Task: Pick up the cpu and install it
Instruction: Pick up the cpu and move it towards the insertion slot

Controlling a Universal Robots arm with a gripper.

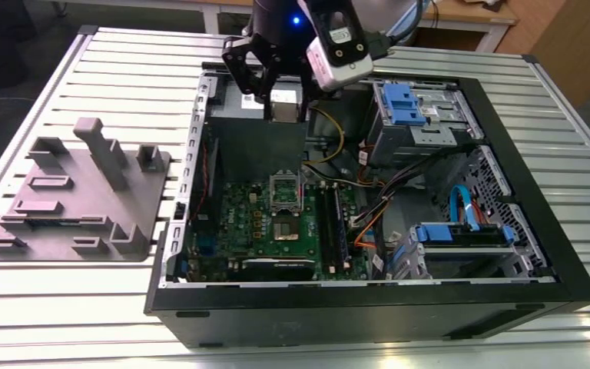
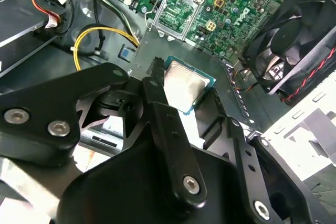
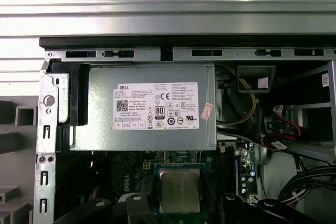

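Jaws w/ cpu [image 2: 186, 85] over open computer case

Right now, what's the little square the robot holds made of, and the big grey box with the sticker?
The cpu has a dull silvery top that looks like metal, softly catching the light, on a thin green-edged board, probably fibreglass. The grey box looks like matt sheet metal, flat and evenly grey; its white sticker seems paper.
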